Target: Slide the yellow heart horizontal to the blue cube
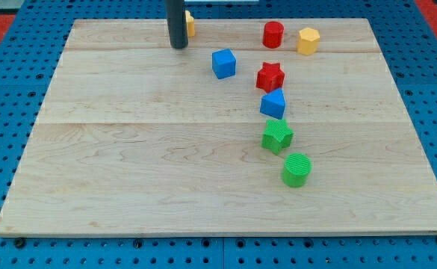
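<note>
The blue cube (223,63) sits on the wooden board (128,164) toward the view's top, a little right of centre. The yellow heart (190,24) is near the board's top edge, mostly hidden behind my dark rod; only its right part shows. My tip (178,46) rests on the board just left of and below the heart, touching or nearly touching it, and up-left of the blue cube.
A red cylinder (273,34) and a yellow hexagonal block (308,40) stand at the top right. A red star (270,76), a blue wedge-like block (273,104), a green star (277,136) and a green cylinder (296,169) run downward right of centre.
</note>
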Robot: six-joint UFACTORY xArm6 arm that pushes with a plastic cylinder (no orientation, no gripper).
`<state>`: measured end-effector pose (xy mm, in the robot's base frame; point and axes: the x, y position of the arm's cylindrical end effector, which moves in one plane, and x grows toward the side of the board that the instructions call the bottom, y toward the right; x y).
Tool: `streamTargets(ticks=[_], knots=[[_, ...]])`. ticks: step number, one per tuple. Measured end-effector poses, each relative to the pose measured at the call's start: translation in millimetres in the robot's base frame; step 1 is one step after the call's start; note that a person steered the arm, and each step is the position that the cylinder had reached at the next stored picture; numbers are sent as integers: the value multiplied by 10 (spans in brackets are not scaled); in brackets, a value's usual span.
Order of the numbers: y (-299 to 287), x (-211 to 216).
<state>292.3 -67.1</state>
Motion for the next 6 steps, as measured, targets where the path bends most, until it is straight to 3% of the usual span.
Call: streamTargets(ticks=[1, 2, 3, 4, 5, 6], knots=[[391, -574], [401, -985], [170, -999], [-621, -802], [-1215, -340], [-1125, -773]])
